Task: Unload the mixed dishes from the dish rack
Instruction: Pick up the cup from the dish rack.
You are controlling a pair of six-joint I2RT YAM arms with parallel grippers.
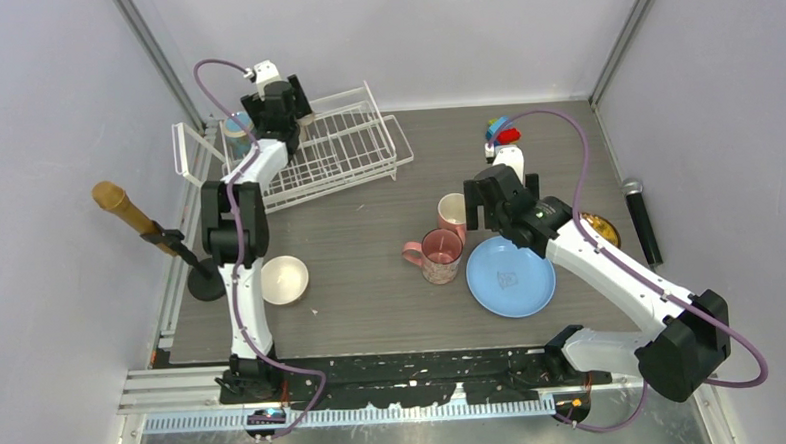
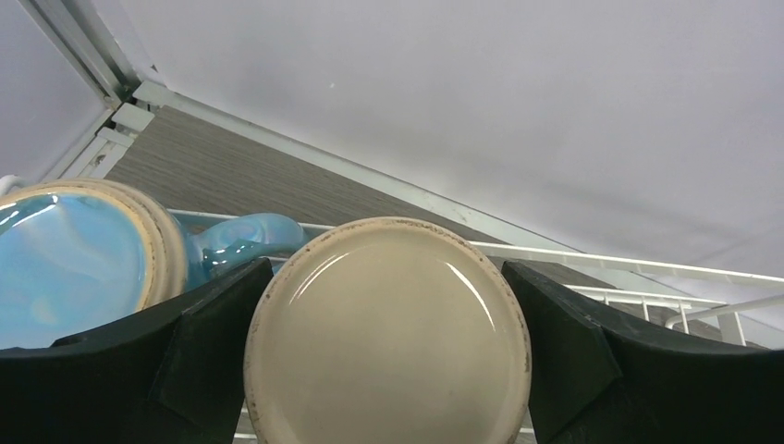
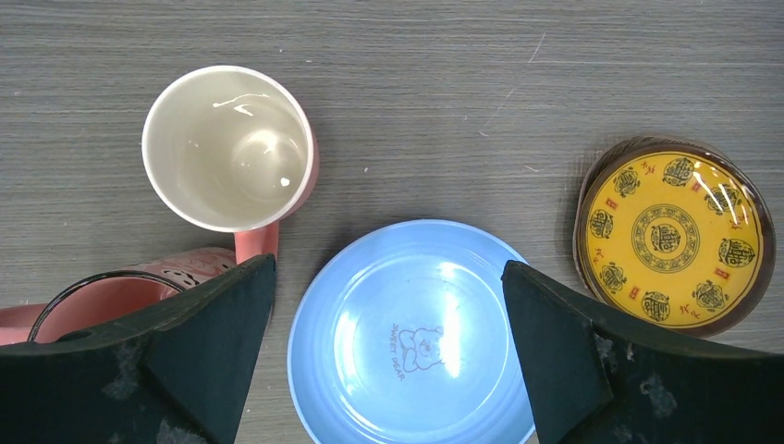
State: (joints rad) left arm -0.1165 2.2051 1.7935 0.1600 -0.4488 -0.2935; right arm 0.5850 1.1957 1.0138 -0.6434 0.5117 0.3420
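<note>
at the far left corner of the rack (image 1: 346,149), the left pincer (image 2: 388,266) is open around an upturned cream mug (image 2: 388,351), a teal mug (image 2: 65,268) beside it. the right pincer (image 3: 388,277) hangs spread apart above the blue plate (image 3: 416,342) on the worktop (image 3: 555,74).

Faint small print, seemingly "SWEET BEAR", at the centre of the light-blue plate (image 3: 413,319)

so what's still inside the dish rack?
Cream mug between fingers of the left gripper, teal mug beside it. From above the left arm hides that corner of the dish rack.
</note>
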